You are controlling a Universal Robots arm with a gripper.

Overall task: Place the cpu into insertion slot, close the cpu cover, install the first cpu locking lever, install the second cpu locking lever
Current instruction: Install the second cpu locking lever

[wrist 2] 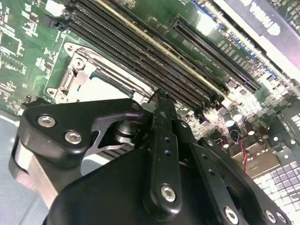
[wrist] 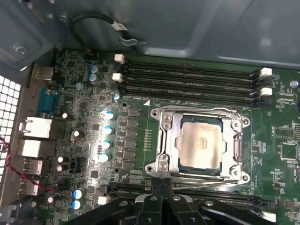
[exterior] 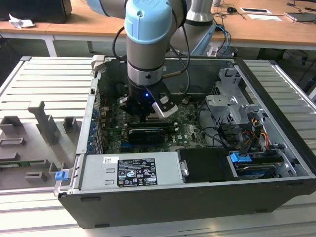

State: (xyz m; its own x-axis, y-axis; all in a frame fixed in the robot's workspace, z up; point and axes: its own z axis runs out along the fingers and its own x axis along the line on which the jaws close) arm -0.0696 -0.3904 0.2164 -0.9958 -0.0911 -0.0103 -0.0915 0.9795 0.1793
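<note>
In the first wrist view the cpu (wrist: 202, 146) lies flat in its socket, its dull silver face showing through the square window of the cpu cover (wrist: 164, 140). The silvery cover frame lies down over the chip. Thin metal lever rods (wrist: 197, 110) run along the frame's edges; whether they are latched I cannot tell. My gripper (wrist: 162, 182) hovers just beside the socket's edge with its black fingers pressed together and nothing between them. In the second wrist view the gripper (wrist 2: 159, 97) points at the board next to the socket (wrist 2: 86, 79). In the exterior view the gripper (exterior: 148, 114) is low inside the open computer case.
Rows of memory slots (wrist: 187, 79) flank the socket. Capacitors (wrist: 108, 129) and rear ports (wrist: 35, 138) stand nearby. The case holds a power supply (exterior: 131, 170), a black card (exterior: 148, 133), a drive cage (exterior: 232, 103) and cable bundles (exterior: 247, 136). A grey fixture tray (exterior: 34, 138) lies at the exterior view's left.
</note>
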